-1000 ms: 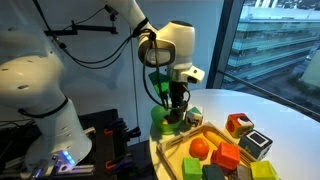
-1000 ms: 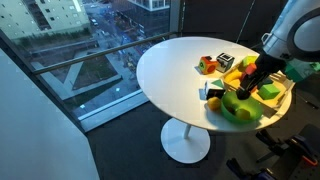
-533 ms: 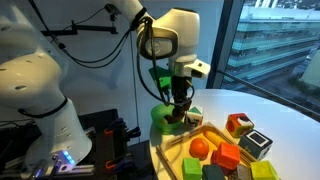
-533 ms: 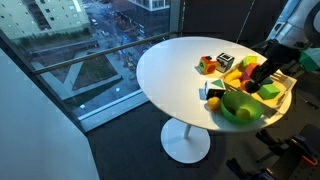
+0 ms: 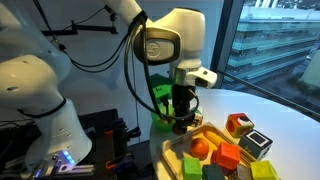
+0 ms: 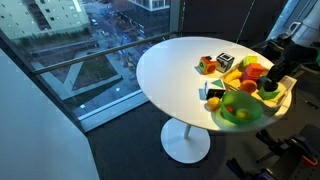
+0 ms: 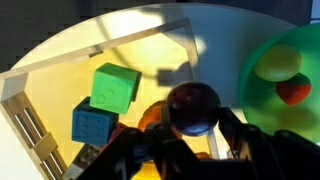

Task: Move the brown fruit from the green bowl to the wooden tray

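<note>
In the wrist view my gripper (image 7: pixel 193 114) is shut on the brown fruit (image 7: pixel 193 104), a dark glossy ball held between both fingers above the wooden tray (image 7: pixel 60 75). The green bowl (image 7: pixel 296 45) lies to the right and holds a yellow-green piece (image 7: pixel 278 62) and a small red piece (image 7: pixel 293 90). In both exterior views the gripper (image 5: pixel 182 121) (image 6: pixel 268 88) hangs over the tray's (image 5: pixel 178 146) (image 6: pixel 287 97) end nearest the bowl (image 5: pixel 158 122) (image 6: pixel 238 110).
The tray holds a green cube (image 7: pixel 115 87), a blue cube (image 7: pixel 92 123), an orange fruit (image 5: pixel 199 147) and a red block (image 5: pixel 226 157). Loose cubes (image 5: pixel 238 124) (image 5: pixel 255 143) stand on the round white table (image 6: pixel 170 70). The table edge is close by the bowl.
The gripper has risen out of the green bowl and moved sideways over the wooden tray, carrying the brown fruit with it.
</note>
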Controlling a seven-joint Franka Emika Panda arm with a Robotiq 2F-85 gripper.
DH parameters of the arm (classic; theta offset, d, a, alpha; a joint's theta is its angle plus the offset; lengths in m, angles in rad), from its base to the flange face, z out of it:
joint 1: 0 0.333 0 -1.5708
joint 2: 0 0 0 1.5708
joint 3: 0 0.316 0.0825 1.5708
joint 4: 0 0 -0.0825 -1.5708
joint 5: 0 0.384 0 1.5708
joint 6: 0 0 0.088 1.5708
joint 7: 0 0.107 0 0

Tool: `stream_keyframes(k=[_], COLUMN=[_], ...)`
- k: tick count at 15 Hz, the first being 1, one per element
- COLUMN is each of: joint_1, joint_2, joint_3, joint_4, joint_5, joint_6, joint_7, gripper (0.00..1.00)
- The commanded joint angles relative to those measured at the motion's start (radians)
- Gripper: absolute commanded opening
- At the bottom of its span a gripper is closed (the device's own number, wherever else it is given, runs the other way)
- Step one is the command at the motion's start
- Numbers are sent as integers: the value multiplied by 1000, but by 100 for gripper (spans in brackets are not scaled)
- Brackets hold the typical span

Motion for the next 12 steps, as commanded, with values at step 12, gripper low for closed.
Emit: stream_keyframes(k=[12], joint_1=[-80], joint_2=[55], joint_3=[-68], joint_4=[-132], joint_5=[-145], joint_6=[237], joint_7=[5], gripper=[28])
